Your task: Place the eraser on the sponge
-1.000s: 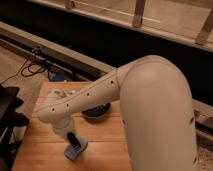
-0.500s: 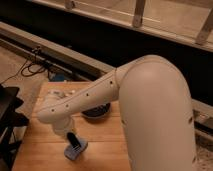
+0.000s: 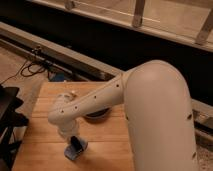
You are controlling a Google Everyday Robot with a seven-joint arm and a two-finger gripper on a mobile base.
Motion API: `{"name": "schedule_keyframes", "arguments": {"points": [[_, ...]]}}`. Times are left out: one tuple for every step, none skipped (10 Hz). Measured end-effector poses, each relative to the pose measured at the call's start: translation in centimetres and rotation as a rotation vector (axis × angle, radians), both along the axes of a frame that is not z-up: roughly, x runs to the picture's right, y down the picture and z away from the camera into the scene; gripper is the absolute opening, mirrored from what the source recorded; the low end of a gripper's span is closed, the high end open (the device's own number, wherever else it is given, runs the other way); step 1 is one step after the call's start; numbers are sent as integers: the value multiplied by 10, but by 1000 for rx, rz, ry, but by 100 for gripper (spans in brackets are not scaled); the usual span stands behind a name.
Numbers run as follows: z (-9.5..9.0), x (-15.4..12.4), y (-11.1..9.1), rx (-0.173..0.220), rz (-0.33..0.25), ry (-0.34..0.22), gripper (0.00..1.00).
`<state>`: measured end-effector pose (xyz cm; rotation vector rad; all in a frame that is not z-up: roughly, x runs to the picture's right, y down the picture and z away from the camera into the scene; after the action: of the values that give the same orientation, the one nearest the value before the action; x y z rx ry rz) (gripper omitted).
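The light-blue sponge [image 3: 76, 150] lies on the wooden table [image 3: 42, 130] near its front edge. A small black block, the eraser [image 3: 74, 143], stands on top of the sponge, tilted up at its far end. My gripper [image 3: 69, 135] reaches down from the white arm [image 3: 95, 102] and ends right above and behind the eraser. Whether it touches the eraser I cannot tell.
A dark round bowl [image 3: 98, 115] sits mid-table, mostly hidden under the arm. A pale object [image 3: 69, 94] shows at the arm's far side. A black chair [image 3: 7, 117] stands left of the table. Cables [image 3: 32, 67] lie on the floor behind.
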<state>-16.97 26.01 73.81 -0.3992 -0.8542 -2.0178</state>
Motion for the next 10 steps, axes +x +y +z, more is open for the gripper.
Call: {"name": "schedule_keyframes", "arguments": {"points": [[0,-1,2,-1,0,-5,50],[0,0,3,-1,1,-5,59],[1,1,3,-2,4,-4,68],[0,1,4,-2,2,-6,70],[-1,0,4,0,0,-8,70],[-1,0,3,2,-1,-9,70],[-3,0,2,6,-3,-6,70],[-6,1,-3,17,-13,3,70],[-12,3,-12,36,-26,16,70],[-19,2,-18,39,-31,19,70]]}}
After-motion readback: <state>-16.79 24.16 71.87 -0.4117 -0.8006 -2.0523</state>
